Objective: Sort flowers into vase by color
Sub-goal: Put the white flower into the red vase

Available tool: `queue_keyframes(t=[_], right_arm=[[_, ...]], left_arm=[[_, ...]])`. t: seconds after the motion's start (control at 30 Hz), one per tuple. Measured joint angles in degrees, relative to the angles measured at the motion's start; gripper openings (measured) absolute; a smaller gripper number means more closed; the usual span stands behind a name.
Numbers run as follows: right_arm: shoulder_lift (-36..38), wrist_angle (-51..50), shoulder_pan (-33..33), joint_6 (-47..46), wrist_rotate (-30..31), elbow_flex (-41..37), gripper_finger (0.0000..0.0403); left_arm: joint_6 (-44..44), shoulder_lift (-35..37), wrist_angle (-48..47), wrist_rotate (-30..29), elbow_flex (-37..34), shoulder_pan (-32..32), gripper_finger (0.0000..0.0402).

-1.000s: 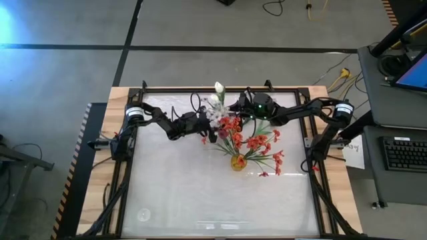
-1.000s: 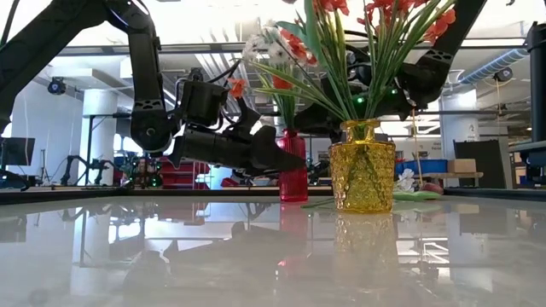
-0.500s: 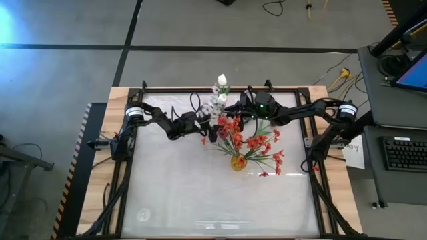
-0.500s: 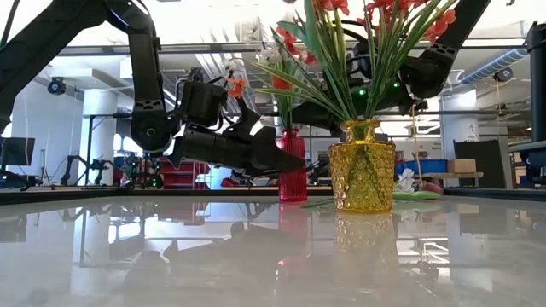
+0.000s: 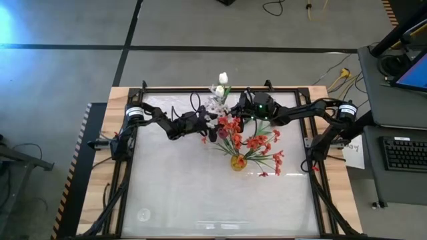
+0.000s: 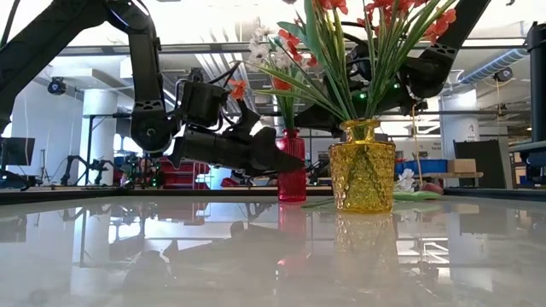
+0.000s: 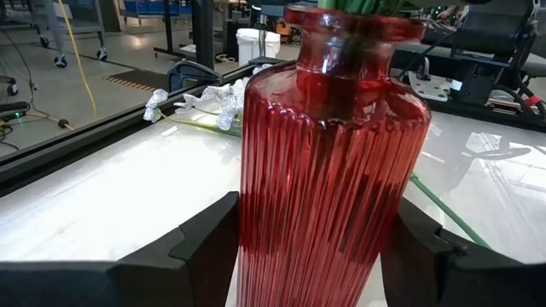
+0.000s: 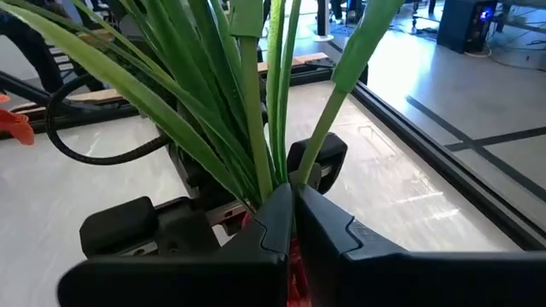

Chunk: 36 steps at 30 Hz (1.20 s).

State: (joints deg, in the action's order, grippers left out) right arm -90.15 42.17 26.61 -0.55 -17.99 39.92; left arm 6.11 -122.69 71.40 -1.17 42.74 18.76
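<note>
Bench (image 5: 200,200) top is glossy white, framed in black rail with a wood border; in the low view it mirrors the arms and both vases.

Left end effector (image 7: 311,256) has its fingers (image 7: 205,247) clamped on either side of the red ribbed vase (image 7: 328,170), which stands upright on the bench near the far-centre (image 5: 212,135).

Right end effector (image 8: 293,217) sits above that vase, fingers pressed together on green stems (image 8: 256,111) of the white flowers (image 5: 219,97), whose heads reach out past the far bench edge.

Yellow glass vase (image 6: 362,166) stands just beside the red one, nearer the camera in the low view, holding the red-orange flowers (image 5: 250,137) fanned out wide. One small white spray (image 7: 205,101) lies flat on the bench near the far rail.

Room: grey concrete floor with dark seam lines and loose cables (image 5: 283,8) in the high view; a desk with keyboard (image 5: 405,153) to the right of the bench. Low view shows white columns, ceiling pipes and other rigs behind.
</note>
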Motion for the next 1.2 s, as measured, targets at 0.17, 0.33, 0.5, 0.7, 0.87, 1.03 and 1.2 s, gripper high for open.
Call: queue_keyframes(t=[0.17,0.33,0.5,0.7,0.87,1.03,1.2], right_arm=[[0.0,0.0,0.0,1.0,0.0,0.0,0.0012],[0.0,0.0,0.0,1.6,0.1,0.0,0.0012],[0.0,0.0,-0.1,1.3,0.1,0.0,0.0012],[0.0,0.0,-0.1,1.2,0.1,0.0,0.0012],[0.0,0.0,-0.2,1.1,0.1,0.0,0.0012],[0.0,0.0,-0.5,0.4,0.1,0.0,0.0012],[0.0,0.1,-0.5,0.1,0.1,0.0,0.0012]], left_arm=[[0.0,0.0,0.0,0.0,0.0,0.0,0.0215],[-0.3,0.0,0.0,-0.9,0.0,0.0,0.0215],[-1.8,0.0,0.0,-1.2,0.0,0.0,0.0215],[-2.6,-0.1,0.2,-1.4,0.0,0.0,0.0215],[-3.5,-0.1,0.3,-1.4,0.0,0.0,0.0215],[-2.5,-0.1,0.4,-1.4,0.0,0.0,0.0215],[-2.4,-0.1,0.4,-1.4,0.0,0.0,0.0215]])
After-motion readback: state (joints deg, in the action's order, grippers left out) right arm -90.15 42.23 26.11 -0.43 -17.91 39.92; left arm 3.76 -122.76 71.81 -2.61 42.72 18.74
